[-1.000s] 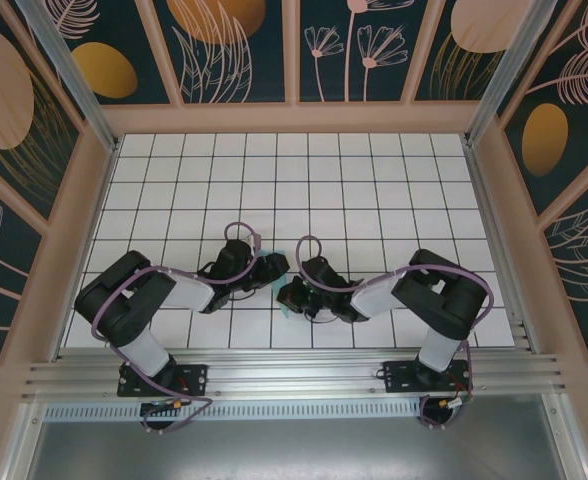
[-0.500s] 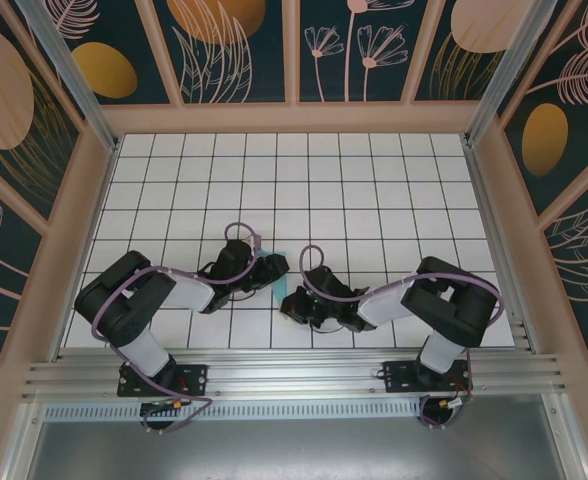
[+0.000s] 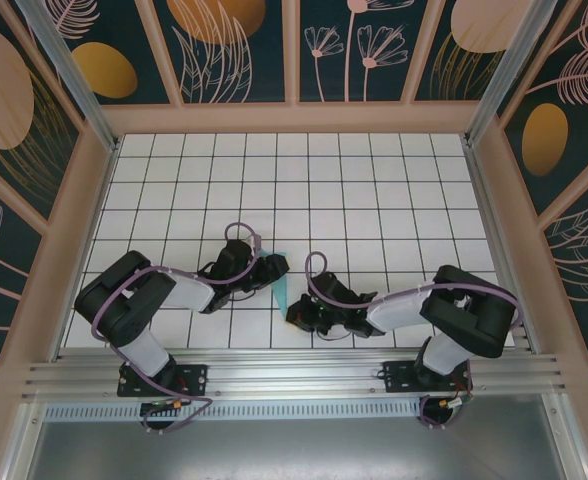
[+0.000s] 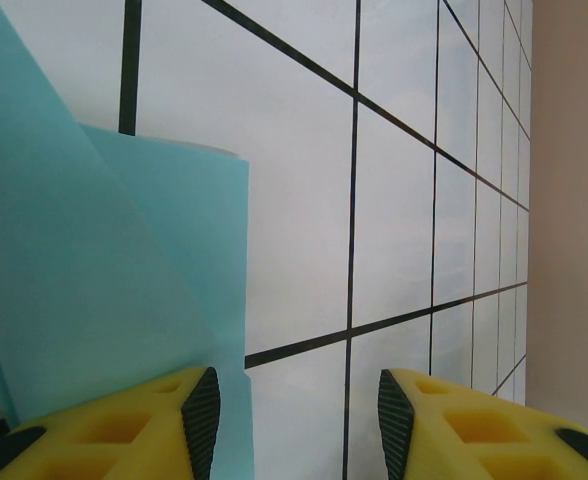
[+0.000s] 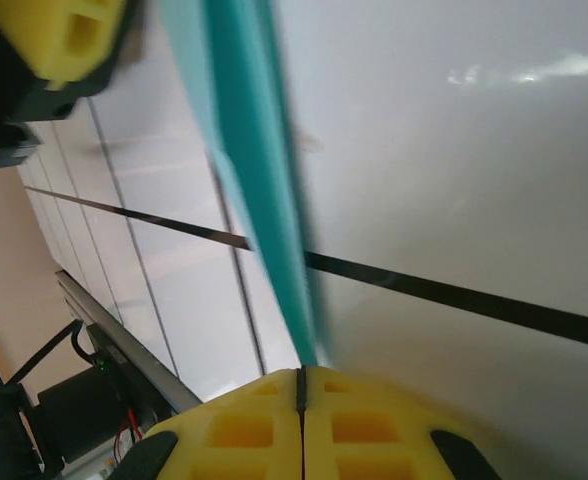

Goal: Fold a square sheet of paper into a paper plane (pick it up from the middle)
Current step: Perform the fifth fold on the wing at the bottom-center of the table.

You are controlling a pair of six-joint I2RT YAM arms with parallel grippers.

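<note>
Elbows bent, left arm [image 3: 169, 291] and right arm [image 3: 419, 303] low, flanking paper [image 3: 279, 287]

A white tiled surface [image 3: 374, 170] crossed by thin dark grid lines [image 3: 309, 200] lies inside an enclosure. Its back wall panels [image 3: 234, 50] are dark teal, printed with pale line-drawn leaves and flowers and a big orange oval [image 3: 216, 18]; the side panels [image 3: 14, 150] carry the same pattern. Peach-coloured frame beams [image 3: 294, 117] border the panels, and 2 silver metal posts [image 3: 64, 65] slant up from the far corners. Along the near edge run ribbed aluminium rails [image 3: 294, 372], then a pale perforated strip [image 3: 304, 410] and a plain grey metal sheet [image 3: 294, 450]. The left wrist view has a peach wall [image 4: 574, 200] at its right edge.
</note>
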